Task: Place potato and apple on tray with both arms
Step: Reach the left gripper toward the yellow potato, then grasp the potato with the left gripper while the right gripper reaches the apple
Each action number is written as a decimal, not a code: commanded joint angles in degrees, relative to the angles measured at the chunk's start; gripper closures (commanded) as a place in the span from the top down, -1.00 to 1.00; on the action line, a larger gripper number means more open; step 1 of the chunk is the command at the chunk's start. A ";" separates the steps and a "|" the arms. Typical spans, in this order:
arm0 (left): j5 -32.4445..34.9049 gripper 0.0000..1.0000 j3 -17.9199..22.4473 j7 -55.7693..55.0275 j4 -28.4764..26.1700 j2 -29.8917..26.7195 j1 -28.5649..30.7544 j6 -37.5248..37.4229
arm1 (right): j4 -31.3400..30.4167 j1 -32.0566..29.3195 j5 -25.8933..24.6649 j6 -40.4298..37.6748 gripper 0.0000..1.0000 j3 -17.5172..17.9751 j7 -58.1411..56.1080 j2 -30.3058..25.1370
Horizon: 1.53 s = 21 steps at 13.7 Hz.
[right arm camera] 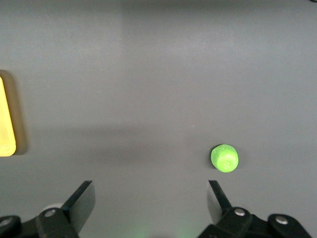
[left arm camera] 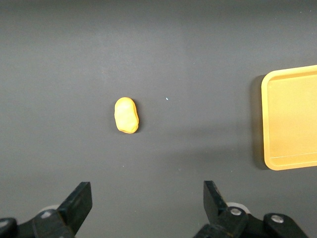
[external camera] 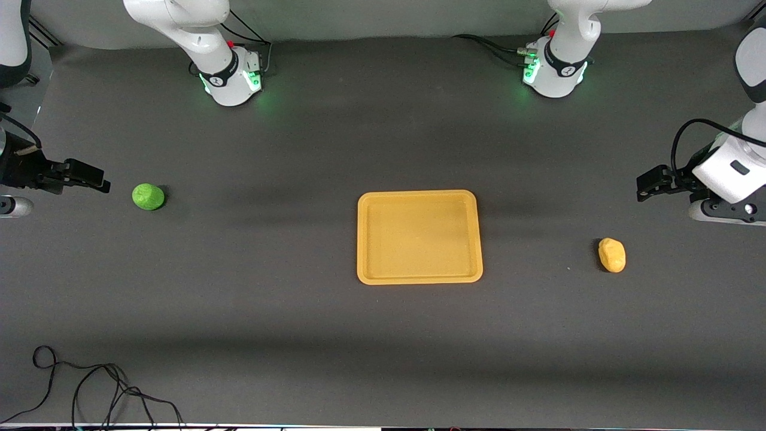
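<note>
The orange-yellow tray lies empty at the middle of the table; its edge also shows in the left wrist view and the right wrist view. The green apple sits toward the right arm's end, apart from the tray. My right gripper hangs open and empty up over the table near it; the apple lies far below the open fingers of this gripper. The yellow-orange potato lies toward the left arm's end. My left gripper is open and empty, up over the table near the potato, which lies ahead of this gripper's spread fingers.
A loose black cable lies on the dark table mat near the front camera at the right arm's end. The two green-lit arm bases stand farthest from the front camera.
</note>
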 commanded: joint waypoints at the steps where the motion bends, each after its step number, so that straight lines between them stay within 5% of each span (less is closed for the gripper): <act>1: -0.47 0.99 0.43 -1.44 1.55 0.32 -0.70 -3.34 | 1.09 -0.05 -0.17 -0.52 1.00 0.14 1.05 0.29; 5: 0.41 0.99 0.52 -0.66 0.07 0.49 -0.62 -2.75 | 1.27 -0.05 -0.17 -0.35 1.00 0.14 1.14 0.55; 7: 1.55 0.99 0.86 0.31 -6.85 0.85 0.17 5.46 | 1.27 0.04 -0.17 -0.17 1.00 0.23 0.88 0.64; 11: 1.99 0.98 1.13 7.23 -14.34 6.99 4.12 15.52 | -0.74 0.13 -0.25 2.28 1.00 0.23 0.09 -0.15; 14: 0.86 0.99 0.96 11.04 -17.09 14.61 7.82 24.21 | -8.98 -0.48 -0.87 7.20 1.00 -0.65 -3.42 -4.62; 17: -0.82 0.99 0.96 10.24 -15.33 22.98 7.99 34.23 | -19.10 -0.31 -3.32 13.44 1.00 -7.40 -10.43 -10.33; 21: -0.91 0.97 1.04 10.16 -14.27 27.20 7.91 37.15 | -26.31 0.04 -4.90 13.89 1.00 -15.84 -15.47 -15.60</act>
